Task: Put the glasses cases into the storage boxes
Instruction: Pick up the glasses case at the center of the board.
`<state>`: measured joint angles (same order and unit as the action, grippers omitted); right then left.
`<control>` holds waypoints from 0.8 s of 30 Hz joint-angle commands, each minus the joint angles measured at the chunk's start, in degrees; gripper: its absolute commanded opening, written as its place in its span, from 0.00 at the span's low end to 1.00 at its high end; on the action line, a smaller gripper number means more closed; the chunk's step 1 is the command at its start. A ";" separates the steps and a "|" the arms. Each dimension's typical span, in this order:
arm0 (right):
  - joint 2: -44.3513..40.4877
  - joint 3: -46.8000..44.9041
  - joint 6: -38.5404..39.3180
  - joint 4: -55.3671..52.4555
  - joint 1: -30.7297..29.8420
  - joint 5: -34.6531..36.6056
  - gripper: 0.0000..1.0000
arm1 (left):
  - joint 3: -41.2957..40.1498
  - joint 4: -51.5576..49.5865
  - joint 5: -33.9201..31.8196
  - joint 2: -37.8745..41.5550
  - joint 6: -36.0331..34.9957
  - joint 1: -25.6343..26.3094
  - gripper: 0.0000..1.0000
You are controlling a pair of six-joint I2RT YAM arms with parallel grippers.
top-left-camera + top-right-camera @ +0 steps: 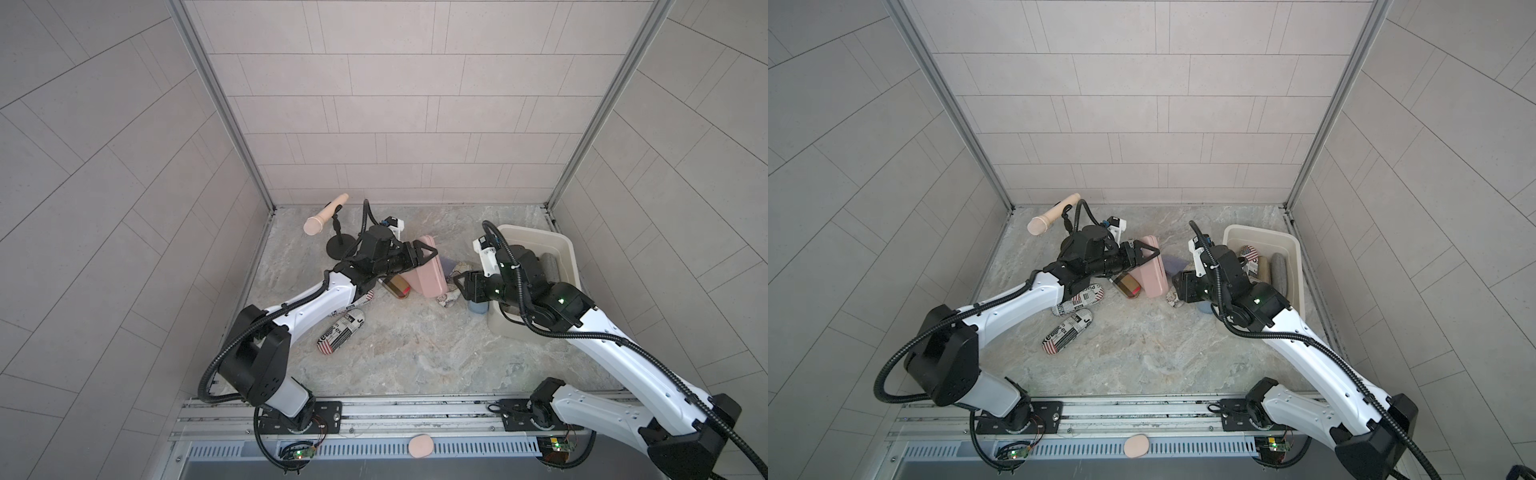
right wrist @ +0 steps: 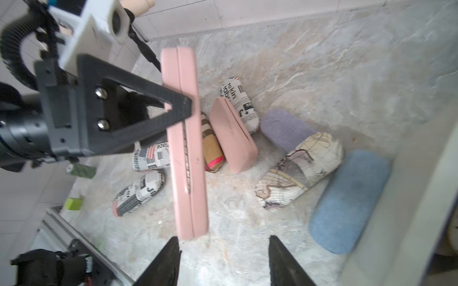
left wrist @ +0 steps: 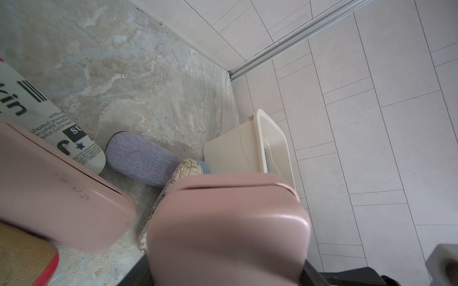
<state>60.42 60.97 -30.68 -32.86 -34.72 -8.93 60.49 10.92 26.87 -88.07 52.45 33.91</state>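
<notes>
Grip status, left gripper [image 2: 182, 110]: clamped across one pink case [image 2: 186, 158], nearer one end than the middle, lengthwise seam facing the right wrist camera, case held off the table [image 1: 415, 357] above the loose pile. Position in both top views: just past table centre toward 12 o'clock.

Grip status, right gripper [image 2: 223, 247]: released, fingers [image 2: 163, 267] spread wide with nothing between them. Position: between pile and storage box [image 1: 536, 231], pointing toward 9 o'clock at the held case.

Storage box location: 2 to 3 o'clock side of the table, near the right wall. Contents visible in a top view: flag-print case [image 1: 1249, 254], tan case [image 1: 1263, 269], grey case [image 1: 1278, 272], laid side by side.

Loose cases, seen from the right wrist: second pink case [image 2: 233, 138] touching a newspaper-print case [image 2: 239, 106]; brown striped case [image 2: 210, 148] just beside it; lavender case [image 2: 285, 128] touching a map-print case [image 2: 300, 170]; light blue case [image 2: 349, 200] just beside the box wall, at the box's 8 o'clock corner. Near newspaper case [image 1: 343, 330] toward 8 o'clock from table centre; far newspaper case [image 1: 1079, 297] just beyond it, partly under the left arm.

Left wrist view: held case blurred and filling the near field, with the lavender case and box rim beyond it.

Other items: pink microphone [image 1: 324, 217] on black stand at 10 o'clock; small pink oval pad [image 1: 420, 446] on the front rail at 6 o'clock.
</notes>
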 commanded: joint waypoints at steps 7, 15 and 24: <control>9.10 6.81 1.67 0.24 -2.21 4.59 0.71 | -2.37 10.84 4.14 1.96 6.10 -1.75 0.55; 15.68 10.43 2.11 0.91 -2.44 -2.56 0.62 | -2.88 12.76 4.84 1.76 7.56 -1.83 0.54; 15.92 9.87 0.01 3.28 -2.91 -3.72 0.33 | -3.58 15.16 5.69 1.83 8.94 -2.09 0.63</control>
<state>77.25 70.48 -29.85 -30.83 -37.23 -11.86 57.36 21.34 31.33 -88.03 59.75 32.21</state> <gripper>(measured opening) 0.340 0.665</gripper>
